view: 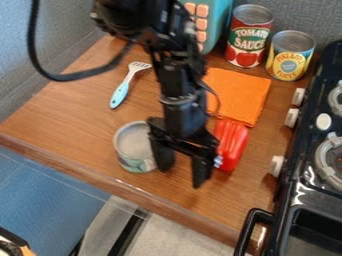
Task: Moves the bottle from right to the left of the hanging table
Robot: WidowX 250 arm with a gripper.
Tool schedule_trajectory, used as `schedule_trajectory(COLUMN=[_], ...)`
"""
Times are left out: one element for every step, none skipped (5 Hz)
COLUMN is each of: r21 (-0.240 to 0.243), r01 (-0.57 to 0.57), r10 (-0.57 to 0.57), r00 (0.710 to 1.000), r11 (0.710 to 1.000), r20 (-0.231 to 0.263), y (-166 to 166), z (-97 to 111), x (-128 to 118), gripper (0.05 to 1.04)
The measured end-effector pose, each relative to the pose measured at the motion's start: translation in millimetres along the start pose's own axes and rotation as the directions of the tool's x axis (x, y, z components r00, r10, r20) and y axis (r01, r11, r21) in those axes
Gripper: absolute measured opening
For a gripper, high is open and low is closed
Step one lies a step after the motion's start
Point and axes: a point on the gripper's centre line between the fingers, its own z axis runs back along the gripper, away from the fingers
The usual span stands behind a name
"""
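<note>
Camera view: my black gripper [181, 175] hangs down over the shiny brown wood table [73, 112], near its front edge. Its two hard, straight fingers are apart, with a gap between them. The bottle [231, 145] is red and smooth, with long bumpy ridges, and it is on the wood just beside the finger on the stove's side. I can't tell if they touch.

By the other finger I see a short, round tin [132, 145] with a flat grey top. The bottle's far end is right by a soft, fuzzy orange cloth [244, 92]. A spatula [120, 93] with a smooth blue handle and a slotted head lies on the wood. At the back are a tall red tin [248, 40], a yellow tin [291, 55] and a blue thing with square pink buttons [202, 10]. The shiny black stove [294, 192] has round white knobs.
</note>
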Motion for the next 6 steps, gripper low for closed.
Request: schedule_trajectory(r21=[-0.028, -0.039, -0.031, -0.019, 0.055, 0.081], r01=[-0.030, -0.075, -0.100, -0.103, -0.049, -0.074], r10=[0.030, 0.076, 0.100, 0.102, 0.047, 0.069], r00=[1.000, 0.997, 0.995, 0.995, 0.998, 0.996], r11=[0.999, 0.996, 0.995, 0.995, 0.997, 0.994], r20=[0.004, 0.023, 0.011, -0.002, 0.034, 0.065], y=[27, 48, 59, 57, 35, 30], z=[6, 13, 11, 13, 40, 59], x=[-6, -10, -14, -15, -13, -18], gripper=[0.999, 0.999, 0.999, 0.999, 0.999, 0.999])
